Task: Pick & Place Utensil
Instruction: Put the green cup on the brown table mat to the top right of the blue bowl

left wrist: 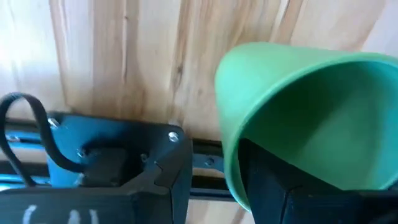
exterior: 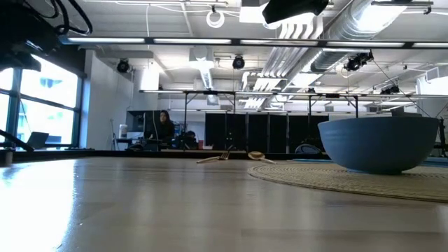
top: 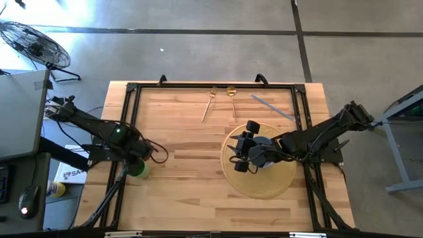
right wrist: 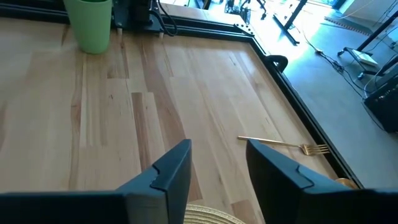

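Two gold utensils, a slim gold fork (top: 208, 106) and gold spoon (top: 232, 99), are lying untouched near the far table edge with bare wood around them, while the right gripper (right wrist: 214, 171), fingers apart, is hovering over the woven round mat (top: 284, 182), likely lining up a reach, and the left gripper (top: 135, 162) is moving at the green plastic cup (top: 139, 170), grip unclear.

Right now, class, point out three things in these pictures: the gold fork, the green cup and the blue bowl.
gold fork (right wrist: 314, 149): right wrist view, on the tines.
green cup (right wrist: 91, 25): right wrist view, on the outer wall.
blue bowl (exterior: 378, 143): low view, on the outer side, where it stands on the woven mat.
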Action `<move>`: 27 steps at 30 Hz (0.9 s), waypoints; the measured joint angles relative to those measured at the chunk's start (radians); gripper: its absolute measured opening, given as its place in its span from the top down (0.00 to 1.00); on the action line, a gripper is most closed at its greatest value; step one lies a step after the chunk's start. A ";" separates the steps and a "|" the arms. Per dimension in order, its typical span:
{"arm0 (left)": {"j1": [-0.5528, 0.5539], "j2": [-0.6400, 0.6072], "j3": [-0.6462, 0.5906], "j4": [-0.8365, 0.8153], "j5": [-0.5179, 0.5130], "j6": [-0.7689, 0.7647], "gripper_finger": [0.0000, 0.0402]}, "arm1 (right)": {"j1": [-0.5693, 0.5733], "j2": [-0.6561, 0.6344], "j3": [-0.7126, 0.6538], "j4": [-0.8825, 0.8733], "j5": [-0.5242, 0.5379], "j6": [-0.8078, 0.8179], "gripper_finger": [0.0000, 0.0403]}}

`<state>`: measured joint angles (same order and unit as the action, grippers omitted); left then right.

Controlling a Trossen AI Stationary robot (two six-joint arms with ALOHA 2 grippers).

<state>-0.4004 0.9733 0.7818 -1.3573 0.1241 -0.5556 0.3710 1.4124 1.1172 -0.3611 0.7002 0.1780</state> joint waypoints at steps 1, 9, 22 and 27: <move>0.000 0.000 0.000 0.012 -0.005 0.019 0.68 | 0.000 0.000 0.000 0.000 0.000 0.000 0.63; 0.000 0.007 0.000 0.109 -0.013 0.117 0.76 | 0.000 0.000 0.000 0.000 0.000 -0.003 0.63; 0.000 0.021 0.000 0.130 -0.033 0.167 0.95 | 0.000 0.000 0.000 0.000 0.000 -0.003 0.62; 0.001 0.021 0.000 0.162 -0.056 0.225 0.97 | 0.000 0.000 0.000 0.000 0.000 -0.003 0.63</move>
<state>-0.3996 0.9939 0.7817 -1.1956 0.0679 -0.3308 0.3710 1.4128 1.1168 -0.3611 0.7002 0.1749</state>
